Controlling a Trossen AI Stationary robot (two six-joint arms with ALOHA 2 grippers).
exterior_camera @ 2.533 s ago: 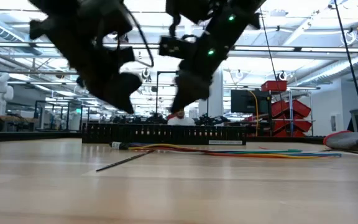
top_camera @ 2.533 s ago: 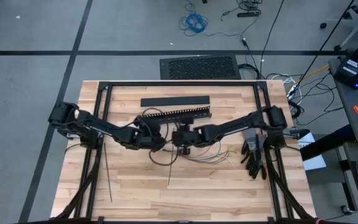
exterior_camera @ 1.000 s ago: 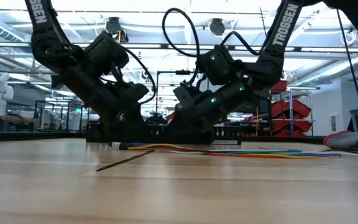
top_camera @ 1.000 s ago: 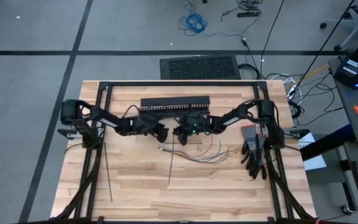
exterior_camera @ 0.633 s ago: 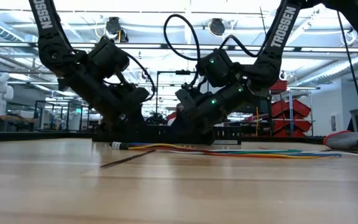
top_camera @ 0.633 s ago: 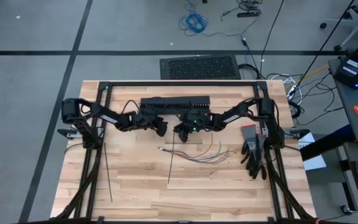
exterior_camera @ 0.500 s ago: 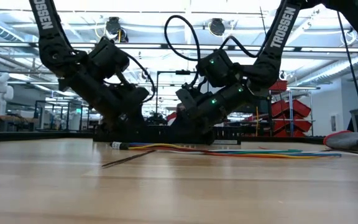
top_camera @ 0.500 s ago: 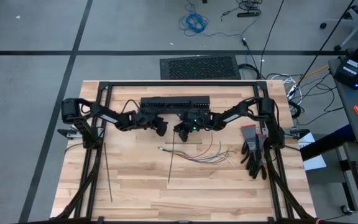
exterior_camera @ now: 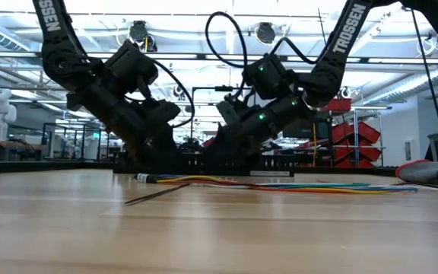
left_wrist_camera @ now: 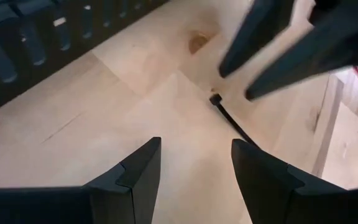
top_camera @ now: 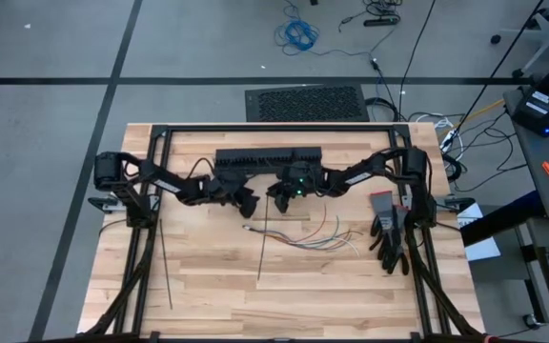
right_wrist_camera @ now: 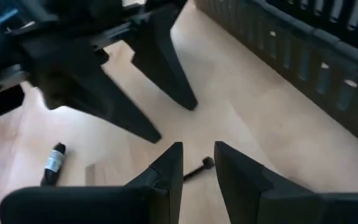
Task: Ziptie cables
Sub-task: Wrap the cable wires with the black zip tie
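Note:
The cables (top_camera: 303, 234) lie loose on the table's middle, their bound, labelled end (right_wrist_camera: 54, 161) toward the left and their splayed ends toward the right. One ziptie (top_camera: 262, 246) lies straight on the wood, its head (left_wrist_camera: 215, 99) at the far end beside the grippers. A second ziptie (top_camera: 165, 267) lies near the left edge. My left gripper (left_wrist_camera: 194, 155) and my right gripper (right_wrist_camera: 197, 163) face each other low over the ziptie's head, both open with nothing between the fingers. The head shows on the table past the right gripper's fingertips.
A long black slotted duct (top_camera: 268, 160) lies just beyond both grippers along the far side. Black gloves (top_camera: 389, 238) rest by the right edge. Bare wood stretches toward the near edge. The black frame rails (top_camera: 151, 248) run along both sides.
My right gripper has lowered a little and drawn slightly toward the far edge. The cables and zipties lie where they did.

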